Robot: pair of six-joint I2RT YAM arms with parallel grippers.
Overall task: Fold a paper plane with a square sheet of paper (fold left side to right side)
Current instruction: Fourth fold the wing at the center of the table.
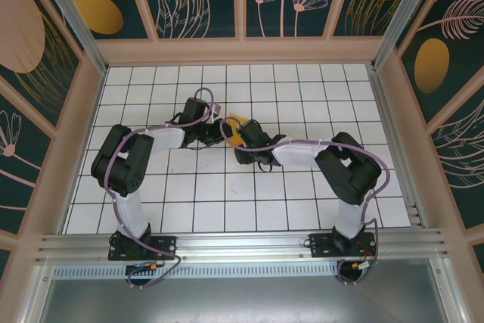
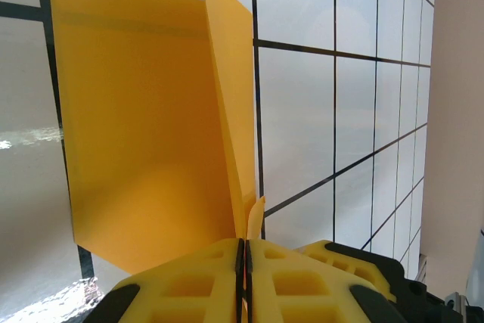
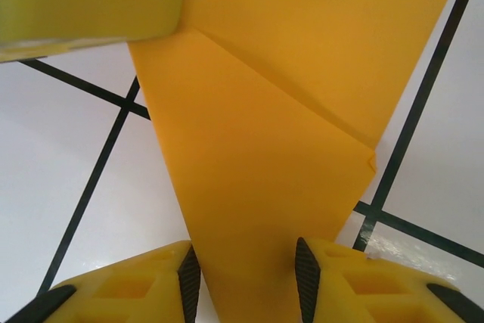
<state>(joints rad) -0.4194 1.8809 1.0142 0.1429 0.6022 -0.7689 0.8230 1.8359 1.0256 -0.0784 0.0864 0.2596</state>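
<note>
Left hand (image 2: 243, 251) clamped on paper (image 2: 144, 134), long axis pointing away, right hand (image 3: 243, 266) apart astride it.

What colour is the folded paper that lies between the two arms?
The paper is plain orange-yellow, without marks; the right wrist view shows it best.

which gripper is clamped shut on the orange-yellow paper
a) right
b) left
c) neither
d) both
B: in the left wrist view the left gripper has its yellow fingers pressed together with an edge of the paper pinched in the seam, while the right gripper has its fingers apart on either side of the sheet.
</note>
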